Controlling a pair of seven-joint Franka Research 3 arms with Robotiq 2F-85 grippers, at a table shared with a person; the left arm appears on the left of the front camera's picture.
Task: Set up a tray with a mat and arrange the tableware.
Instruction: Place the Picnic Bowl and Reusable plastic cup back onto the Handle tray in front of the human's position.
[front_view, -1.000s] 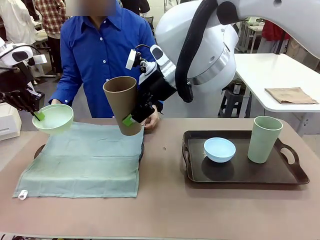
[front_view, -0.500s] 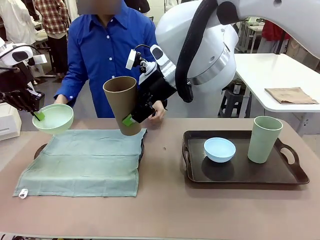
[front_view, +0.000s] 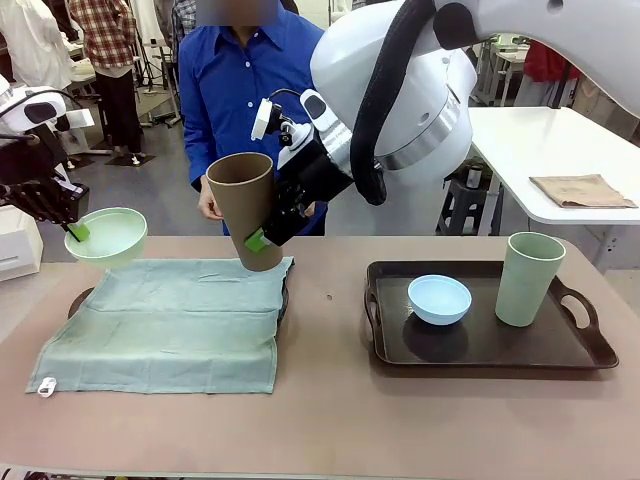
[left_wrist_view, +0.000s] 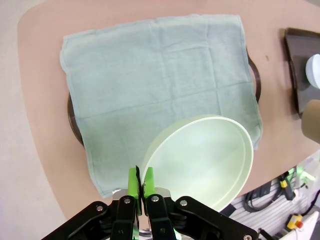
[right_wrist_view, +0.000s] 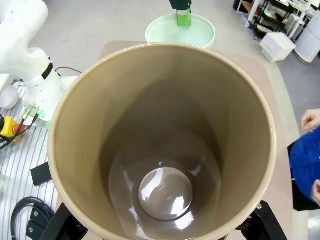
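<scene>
Below the left claw, on the surface, a green mat lies spread over a dark tray. Lower than the right claw and to its right, a second tray carries the light blue bowl and the pale green cup, apart from each other. The left claw is closed on the rim of the pale green bowl, above the mat's far left corner. The right claw grips the brown cup, tilted, over the mat's far right corner. Behind it stands a person in a blue shirt.
</scene>
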